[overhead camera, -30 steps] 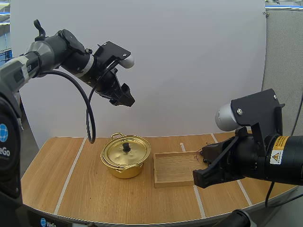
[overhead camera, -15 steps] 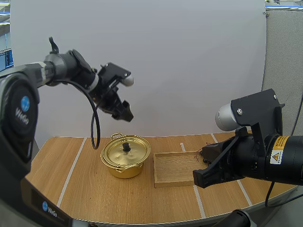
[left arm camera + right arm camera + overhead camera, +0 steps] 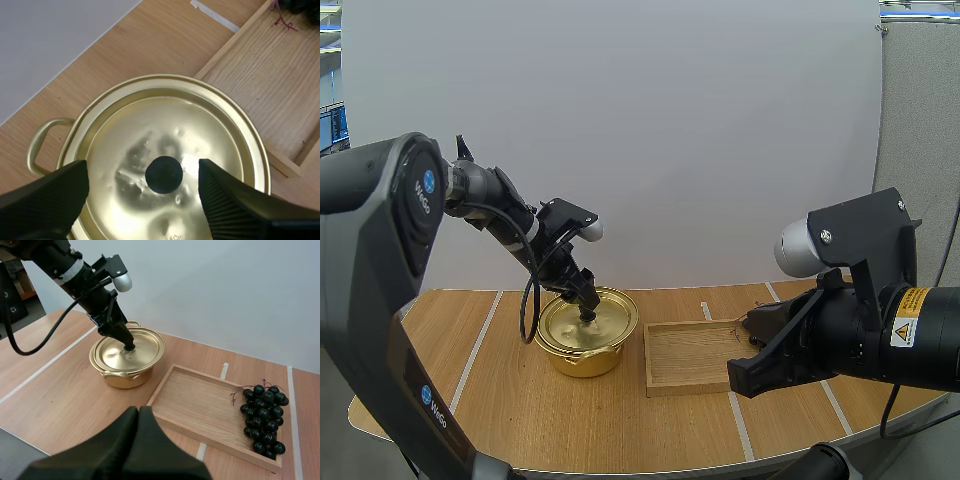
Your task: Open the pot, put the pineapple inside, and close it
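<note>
A gold pot [image 3: 582,352] stands on the table with its lid [image 3: 200,135] on, a black knob [image 3: 164,174] at the centre. My left gripper [image 3: 588,306] is down over the lid, open, and the knob lies between its two fingers [image 3: 50,200] without touching either. In the right wrist view the left gripper [image 3: 126,341] points down at the lid [image 3: 145,347]. A bunch of dark grapes [image 3: 262,417] lies at the right end of the wooden tray [image 3: 195,400]. My right gripper [image 3: 136,412] hovers shut near the tray's front edge, with nothing in it.
The wooden tray [image 3: 685,355] sits just right of the pot, almost against it. White tape lines cross the table [image 3: 500,400]. Bare wood lies left of and in front of the pot.
My left arm has come down from high above the table to the lid, its open fingers now on either side of the knob. The right arm has not moved.
</note>
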